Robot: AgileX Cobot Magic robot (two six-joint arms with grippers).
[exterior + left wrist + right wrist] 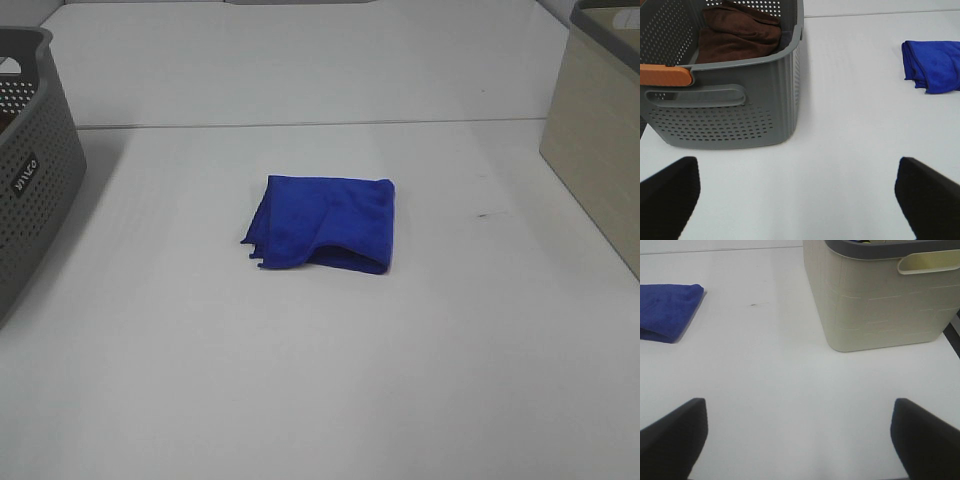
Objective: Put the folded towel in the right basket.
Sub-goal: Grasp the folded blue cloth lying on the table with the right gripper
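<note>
A folded blue towel (325, 224) lies in the middle of the white table (320, 370). It shows in the left wrist view (935, 65) and in the right wrist view (667, 310) too. The right basket (600, 140), beige with a grey rim, stands at the table's right edge and fills much of the right wrist view (880, 295). My left gripper (800, 200) is open and empty over bare table, well apart from the towel. My right gripper (800, 440) is open and empty, in front of the beige basket. Neither gripper shows in the exterior high view.
A grey perforated basket (30, 170) stands at the left edge. In the left wrist view (730, 105) it holds a brown towel (737, 32) and has an orange handle grip (665, 75). A seam (320, 123) crosses the table behind the towel.
</note>
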